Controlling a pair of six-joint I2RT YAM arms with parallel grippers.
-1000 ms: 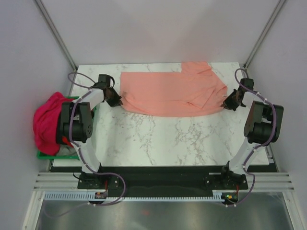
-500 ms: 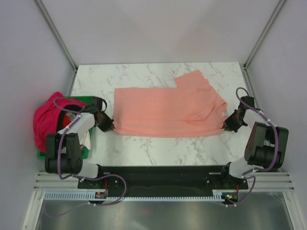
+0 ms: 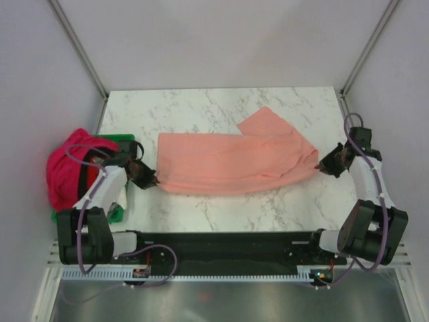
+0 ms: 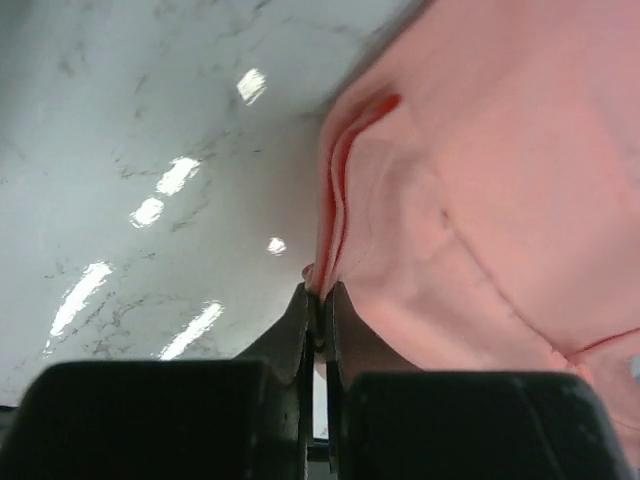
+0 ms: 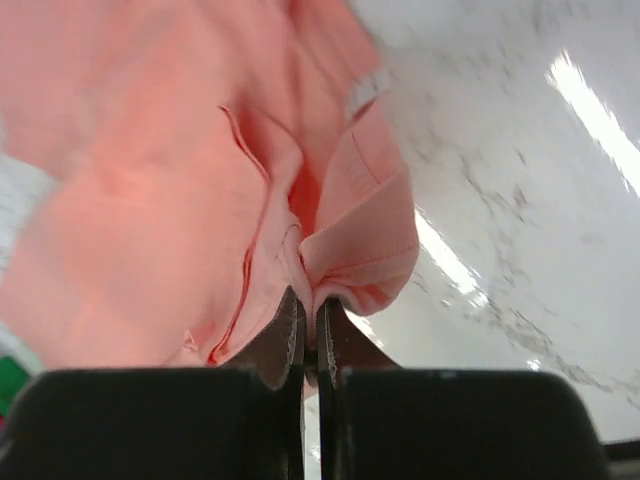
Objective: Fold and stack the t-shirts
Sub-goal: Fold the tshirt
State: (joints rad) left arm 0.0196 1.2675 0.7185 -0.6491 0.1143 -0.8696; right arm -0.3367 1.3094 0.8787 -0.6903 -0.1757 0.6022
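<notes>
While the left gripper (image 3: 151,180) and right gripper (image 3: 324,166) were each clamped on an end hem, the salmon shirt (image 3: 231,161) stretched between them on the table (image 3: 201,111); soft, light cloth, probably best held at doubled edges.

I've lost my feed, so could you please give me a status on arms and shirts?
Left gripper shut on salmon shirt, left end; right gripper shut on right end. Magenta shirt over crate. Nothing in the way.
</notes>
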